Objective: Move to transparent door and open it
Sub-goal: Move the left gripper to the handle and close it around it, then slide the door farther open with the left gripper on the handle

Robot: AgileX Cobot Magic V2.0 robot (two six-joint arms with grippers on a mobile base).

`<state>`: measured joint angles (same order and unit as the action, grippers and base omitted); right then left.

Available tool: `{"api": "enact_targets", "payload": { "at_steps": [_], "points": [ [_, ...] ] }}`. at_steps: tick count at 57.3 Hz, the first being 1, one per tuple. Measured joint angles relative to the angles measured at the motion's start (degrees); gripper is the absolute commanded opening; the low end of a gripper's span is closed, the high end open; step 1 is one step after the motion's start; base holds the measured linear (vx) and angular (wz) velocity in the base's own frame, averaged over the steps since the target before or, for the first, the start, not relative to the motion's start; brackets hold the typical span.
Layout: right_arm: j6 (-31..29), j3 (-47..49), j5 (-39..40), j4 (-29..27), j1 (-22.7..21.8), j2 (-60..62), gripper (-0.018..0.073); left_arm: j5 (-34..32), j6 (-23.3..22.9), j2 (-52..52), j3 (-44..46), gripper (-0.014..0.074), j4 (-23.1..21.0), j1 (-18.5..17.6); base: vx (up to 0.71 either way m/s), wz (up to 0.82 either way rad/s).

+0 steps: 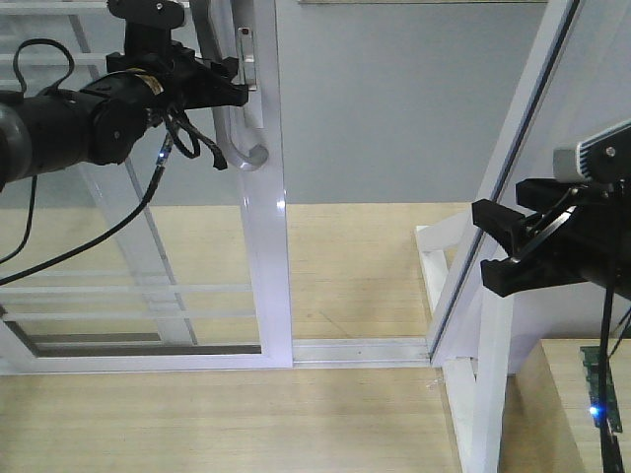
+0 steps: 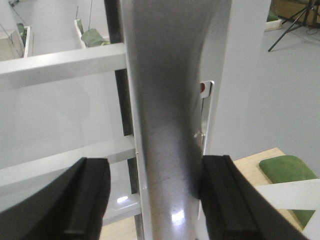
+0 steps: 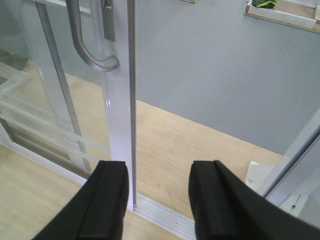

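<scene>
Open gap — transparent door [image 1: 267, 246] to slanted frame [image 1: 509, 168]

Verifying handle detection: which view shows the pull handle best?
Right wrist: pull handle unobstructed, curved lower end clear. Front view: left claw covers part of it. Left wrist: only a blurred close-up strip between fingers.

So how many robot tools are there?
2. The left tool sits around the door handle, top left; the right tool hangs open, mid-right.

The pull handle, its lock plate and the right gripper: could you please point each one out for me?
pull handle [image 3: 95, 64], right wrist view, on its lower curve.
lock plate [image 3: 109, 25], right wrist view, on the plate's face.
right gripper [image 1: 490, 243], front-facing view, midway between its fingertips.
</scene>
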<state>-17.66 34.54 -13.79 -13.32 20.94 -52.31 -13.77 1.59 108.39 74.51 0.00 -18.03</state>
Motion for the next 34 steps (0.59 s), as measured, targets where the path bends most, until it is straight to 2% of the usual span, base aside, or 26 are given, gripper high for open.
{"api": "enact_targets", "payload": {
  "at_steps": [16, 34],
  "points": [
    [0.0, 0.0, 0.0, 0.0, 0.0, 0.0, 0.0381, 4.0, 1.4, -1.6, 0.0, 0.0478, -0.5, 2.1, 0.00, 0.00],
    [0.0, 0.0, 0.0, 0.0, 0.0, 0.0, 0.0381, 9.8, 1.7, -5.0, -0.1, 0.0478, -0.5, 6.2, 0.00, 0.00]
  ]
}}
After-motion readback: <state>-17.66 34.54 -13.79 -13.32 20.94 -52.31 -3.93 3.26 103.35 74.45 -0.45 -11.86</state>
